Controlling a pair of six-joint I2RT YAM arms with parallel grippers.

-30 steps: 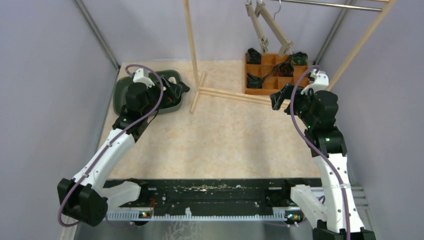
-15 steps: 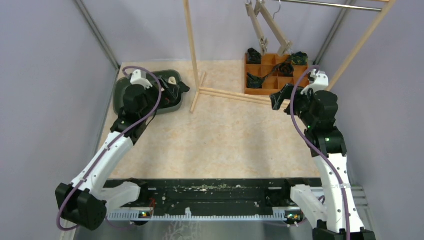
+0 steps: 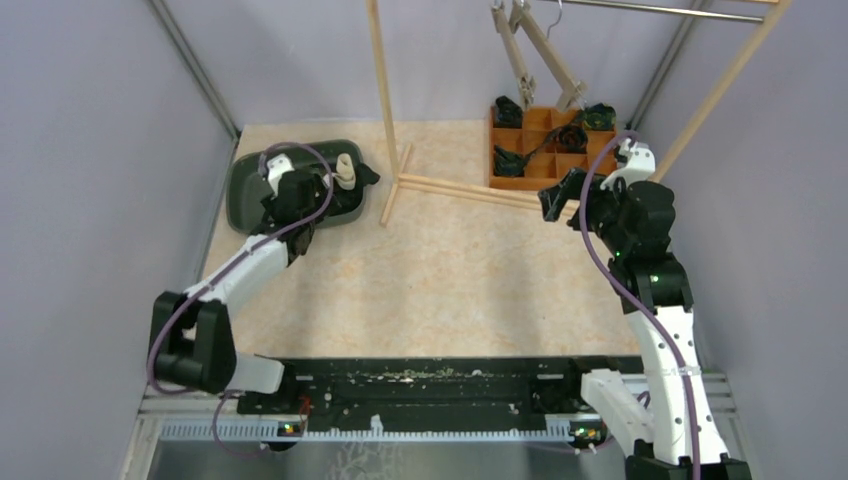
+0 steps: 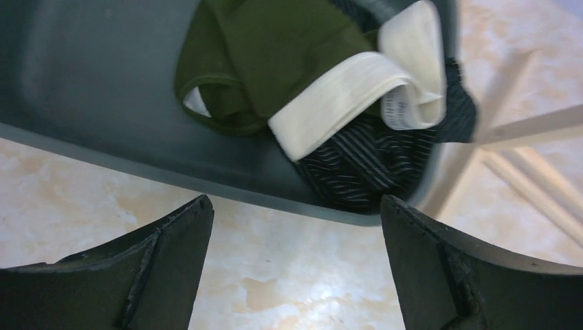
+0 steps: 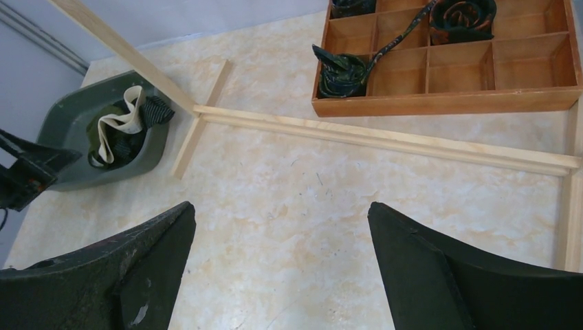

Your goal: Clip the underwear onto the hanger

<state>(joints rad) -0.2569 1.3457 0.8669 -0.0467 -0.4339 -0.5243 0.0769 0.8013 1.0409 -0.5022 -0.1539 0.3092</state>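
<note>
The underwear (image 3: 345, 170) is dark green with a cream waistband and lies in a dark green bin (image 3: 250, 195) at the back left, on top of a black striped cloth (image 4: 371, 161). In the left wrist view the underwear (image 4: 275, 48) lies just beyond my fingertips. My left gripper (image 3: 322, 195) is open and empty at the bin's near right rim; it also shows in its wrist view (image 4: 294, 206). The wooden clip hanger (image 3: 540, 50) hangs from the rail at the back right. My right gripper (image 3: 555, 200) is open and empty above the table (image 5: 282, 210).
A wooden rack stands across the back, with its post (image 3: 380, 90) and its floor bar (image 3: 470, 190). A wooden compartment tray (image 3: 550, 150) at the back right holds several dark rolled cloths. Grey walls close in both sides.
My left arm has folded and swung, with its elbow pulled in towards the base. Its gripper now sits lower at the bin, still open. The right arm has not moved.
</note>
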